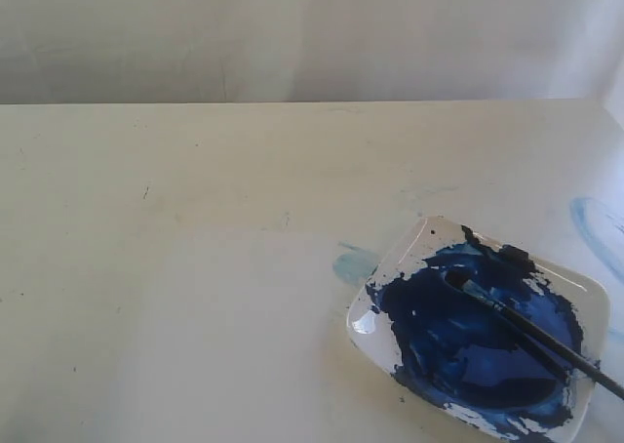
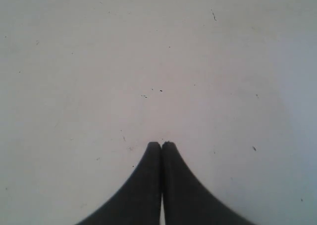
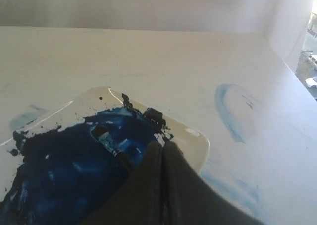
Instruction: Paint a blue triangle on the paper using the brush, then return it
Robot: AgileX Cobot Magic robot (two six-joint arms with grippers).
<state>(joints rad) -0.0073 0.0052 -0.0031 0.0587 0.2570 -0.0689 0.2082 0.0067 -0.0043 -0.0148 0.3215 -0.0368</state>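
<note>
Both 2 claws are pressed together: the left gripper (image 2: 161,144) over bare tabletop (image 2: 99,61), the right gripper (image 3: 162,144) above the paint dish (image 1: 363,318) — the brush (image 1: 546,341) lies there, bristles in blue paint (image 1: 458,350).

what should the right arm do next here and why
Probably open the right hand: it is shut, while the brush lies loose in the dish, bristles in the blue paint, and the paper looks unpainted. It must open before it can take the handle.
</note>
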